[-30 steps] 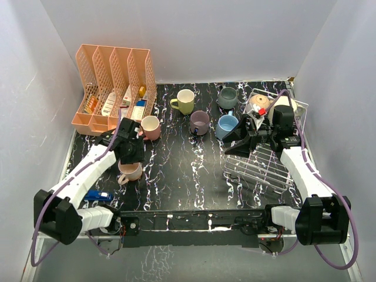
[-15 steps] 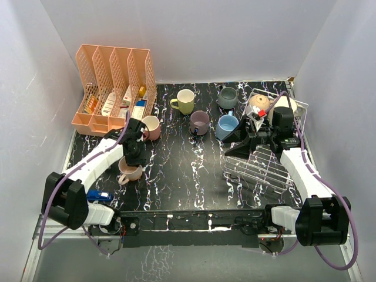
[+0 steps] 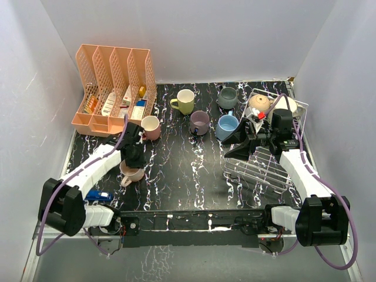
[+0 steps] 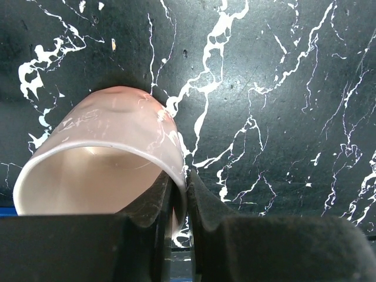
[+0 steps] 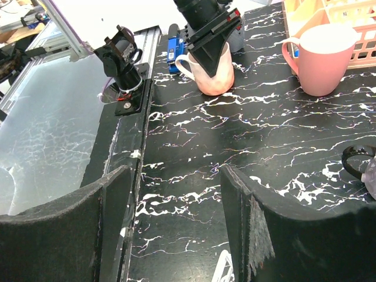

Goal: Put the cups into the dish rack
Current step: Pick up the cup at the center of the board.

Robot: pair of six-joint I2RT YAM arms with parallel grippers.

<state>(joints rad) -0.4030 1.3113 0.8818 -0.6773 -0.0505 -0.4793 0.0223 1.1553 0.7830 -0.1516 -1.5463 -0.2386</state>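
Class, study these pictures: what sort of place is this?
Likely a robot lab test cell, not a kitchen: plain white walls box in a marbled table, two arms are bolted to its near edge, and mugs and a dish rack sit as props.

On the tabletop (image 3: 194, 176), the organizer (image 3: 114, 88) stands at ten o'clock; a mug (image 3: 151, 127) sits just before it; the nearest mug (image 3: 130, 171) sits at eight o'clock; four mugs (image 3: 200, 122) cluster at twelve; the rack (image 3: 261, 163) fills three o'clock, two mugs (image 3: 259, 103) in its far end.
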